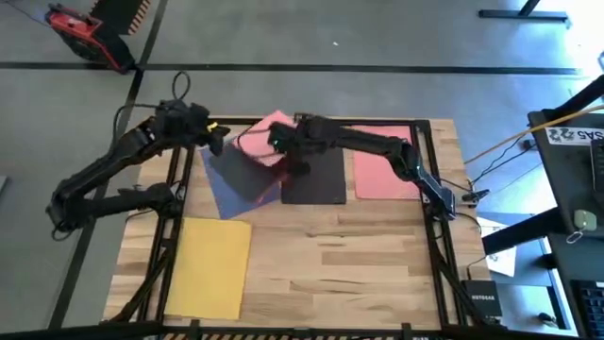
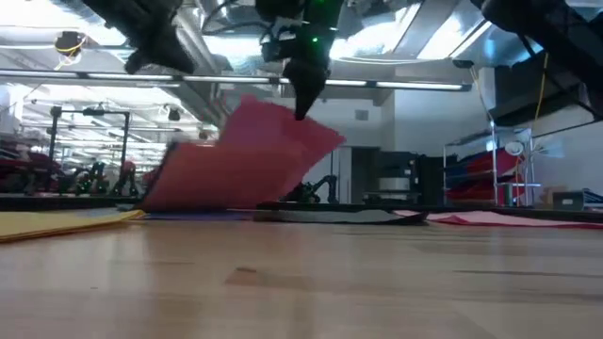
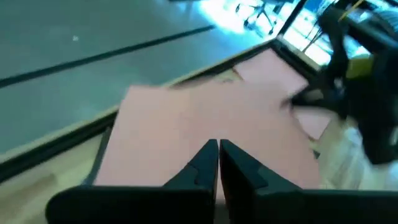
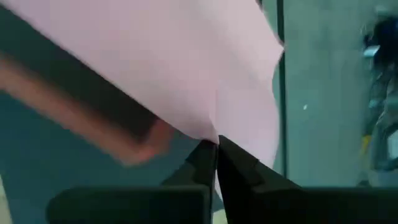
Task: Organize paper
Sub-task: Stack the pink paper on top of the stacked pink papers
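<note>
**Desk:** What are you looking at, at the far edge of the tabletop (image 1: 311, 274)?

**Caption:** Your right gripper (image 1: 280, 142) has its fingers pinched together on an edge of a pink sheet (image 1: 269, 137), holding it lifted and tilted near the middle of the far edge. In the low view the sheet (image 2: 250, 155) hangs from that gripper (image 2: 303, 105) with its lower edge near the wood, which reads as a peel-off: raise one edge so the sheet comes free of the pile under it.

**Desk:** And the left arm?

**Caption:** Your left gripper (image 1: 215, 140) sits just beside the sheet, toward the far left corner. Its fingers (image 3: 205, 163) are closed with pink paper right at the tips, yet whether they actually clamp the sheet I cannot tell. My guess is it steadies the other side, so the thin sheet does not fold or swing.

**Desk:** Where is the rest of the paper?

**Caption:** A black sheet (image 1: 316, 179) lies flat under and just in front of the lifted one, and a blue sheet (image 1: 231, 179) pokes out askew to its left, the two overlapping. A second pink sheet (image 1: 382, 170) lies flat toward the far right corner, apart from the pile. A yellow sheet (image 1: 209, 266) lies alone near the front left corner, well clear of the others.

**Desk:** How far along?

**Caption:** Partly sorted, by my judgement — the overlapped pile remains.
</note>
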